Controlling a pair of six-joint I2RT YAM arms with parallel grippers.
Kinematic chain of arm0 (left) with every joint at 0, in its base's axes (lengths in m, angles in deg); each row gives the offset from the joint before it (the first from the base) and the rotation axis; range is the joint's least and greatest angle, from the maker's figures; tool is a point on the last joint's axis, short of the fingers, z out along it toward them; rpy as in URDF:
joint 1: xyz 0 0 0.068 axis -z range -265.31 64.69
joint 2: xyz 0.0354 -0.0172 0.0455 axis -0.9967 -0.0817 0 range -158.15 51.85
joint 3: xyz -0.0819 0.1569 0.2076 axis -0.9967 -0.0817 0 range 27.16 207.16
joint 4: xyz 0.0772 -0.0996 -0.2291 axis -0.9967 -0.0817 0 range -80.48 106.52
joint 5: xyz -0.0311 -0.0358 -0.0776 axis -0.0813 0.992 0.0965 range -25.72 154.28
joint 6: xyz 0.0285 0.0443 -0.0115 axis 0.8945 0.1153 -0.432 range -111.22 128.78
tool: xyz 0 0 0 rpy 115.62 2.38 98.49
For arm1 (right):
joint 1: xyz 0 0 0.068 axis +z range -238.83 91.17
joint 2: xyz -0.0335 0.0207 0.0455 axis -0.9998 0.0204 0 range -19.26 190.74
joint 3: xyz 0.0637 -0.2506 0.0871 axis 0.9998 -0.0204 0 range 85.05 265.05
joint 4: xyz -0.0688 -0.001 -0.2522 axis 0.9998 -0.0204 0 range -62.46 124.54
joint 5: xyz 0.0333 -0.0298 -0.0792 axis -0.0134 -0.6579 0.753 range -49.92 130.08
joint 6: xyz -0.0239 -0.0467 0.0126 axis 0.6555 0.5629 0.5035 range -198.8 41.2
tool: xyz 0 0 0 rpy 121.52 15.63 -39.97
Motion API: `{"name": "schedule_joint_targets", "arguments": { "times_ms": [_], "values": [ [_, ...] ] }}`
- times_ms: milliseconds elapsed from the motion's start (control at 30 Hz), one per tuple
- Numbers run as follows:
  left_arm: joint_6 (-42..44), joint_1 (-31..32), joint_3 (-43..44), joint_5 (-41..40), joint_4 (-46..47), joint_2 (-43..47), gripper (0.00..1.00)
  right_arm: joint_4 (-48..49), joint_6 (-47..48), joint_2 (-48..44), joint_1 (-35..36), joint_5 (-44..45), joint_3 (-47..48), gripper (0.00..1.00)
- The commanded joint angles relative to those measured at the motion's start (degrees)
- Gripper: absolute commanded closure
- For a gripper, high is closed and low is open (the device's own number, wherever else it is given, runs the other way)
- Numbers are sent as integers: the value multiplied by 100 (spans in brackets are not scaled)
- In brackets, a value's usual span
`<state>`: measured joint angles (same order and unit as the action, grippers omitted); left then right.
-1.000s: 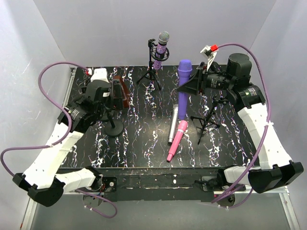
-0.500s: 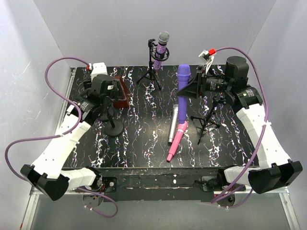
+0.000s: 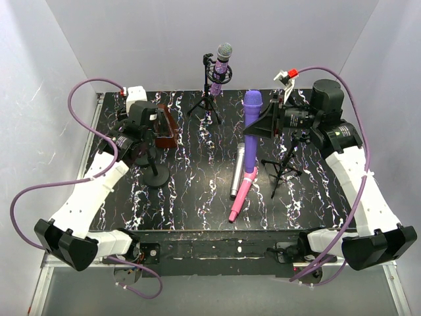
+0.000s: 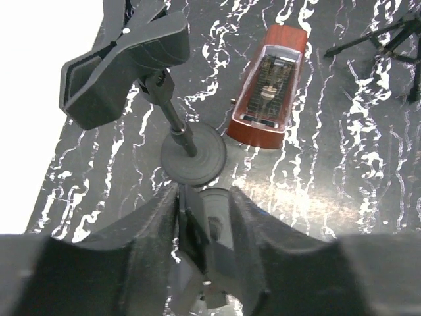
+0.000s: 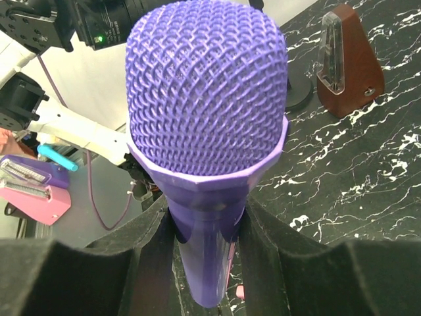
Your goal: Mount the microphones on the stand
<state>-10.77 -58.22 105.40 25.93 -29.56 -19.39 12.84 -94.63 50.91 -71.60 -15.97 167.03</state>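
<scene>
Top external: left arm (image 3: 92, 191) is stretching back toward the stand (image 3: 156, 175) while right gripper (image 3: 263, 124) is clenching the unmounted violet microphone (image 3: 252, 108).

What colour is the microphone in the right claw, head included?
The microphone is violet all over, mesh head included; the right wrist view shows it best.

Bright, even light, soft shadows; the left hand (image 4: 204, 197) looks blurred, that view's left edge blown white.

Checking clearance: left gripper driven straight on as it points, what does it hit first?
Probably the round-base stand, its disc foot dead ahead of the left gripper; the metronome sits right of that line. Depth unclear.
</scene>
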Motion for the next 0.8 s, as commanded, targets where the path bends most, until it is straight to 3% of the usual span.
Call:
{"name": "schedule_joint_targets", "arguments": {
  "times_ms": [0, 233, 500, 700, 767],
  "values": [
    [-14, -72, -81, 11, 197, -74, 74, 350, -148, -170, -45, -169, -111, 99],
    [56, -81, -28, 809, 135, 154, 97, 332, -201, -267, -97, -257, -208, 99],
    [1356, -81, 121, 4102, 653, 603, 100, 385, -218, -276, -115, -398, -252, 99],
    [2428, -64, 683, 6538, 653, -423, 100, 482, -253, -311, -115, -494, -305, 99],
    [2710, 6, 850, 6857, 688, -706, 100, 447, -201, -346, -115, -521, -331, 99]
  ]
}}
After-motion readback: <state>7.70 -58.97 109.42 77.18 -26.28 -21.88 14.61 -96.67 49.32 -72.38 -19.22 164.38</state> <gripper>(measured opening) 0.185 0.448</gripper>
